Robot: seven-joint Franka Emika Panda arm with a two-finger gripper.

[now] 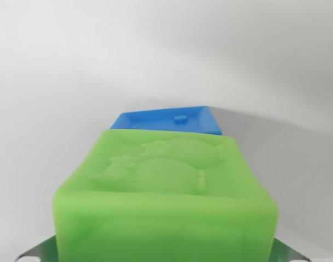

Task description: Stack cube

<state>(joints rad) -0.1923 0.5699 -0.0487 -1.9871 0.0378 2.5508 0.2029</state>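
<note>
Jaws clamped on green cube (166,202), blue cube (169,120) just beyond, partly hidden behind it.

My only camera sits on my wrist, just behind my fingers, looking out along them and slightly down. It is very close: the green cube (166,199) fills the lower half of the frame, the blue cube (169,120) peeks out beyond it, and pale white surface (166,49) fills the rest. No second view shares this scene.
</note>
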